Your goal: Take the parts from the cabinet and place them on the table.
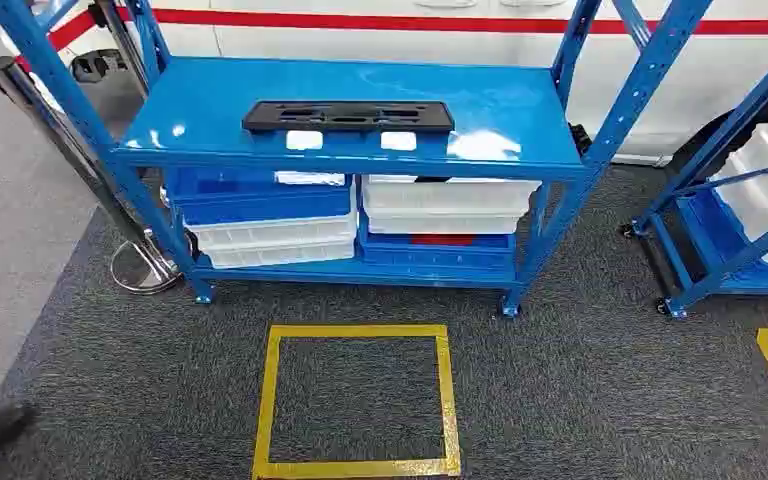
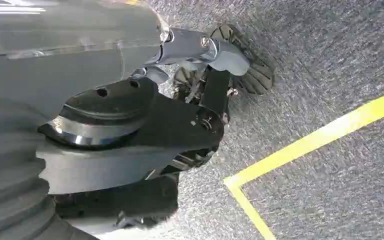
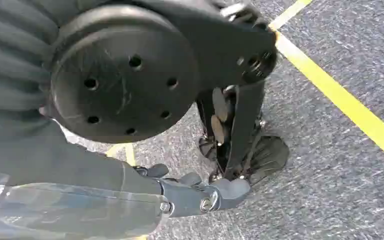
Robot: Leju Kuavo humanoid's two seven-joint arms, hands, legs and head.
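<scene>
Head view, near to far: yellow tape square [image 1: 356,400] on grey carpet at 6 o'clock, blue shelving rack [image 1: 520,105] beyond at 12. Long black plastic part [image 1: 348,116] lay flat on its top shelf; white and blue bins [image 1: 270,215] stacked below. Left hand [image 2: 205,50] and right hand [image 3: 205,195] hung over carpet, grasping nothing, fingers loosely apart.

No readable text, labels, brands or numbers are showing anywhere: nothing on the blue cabinet [image 1: 520,110], the black part [image 1: 348,116], the bins [image 1: 270,232] or the carpet [image 1: 580,390].
</scene>
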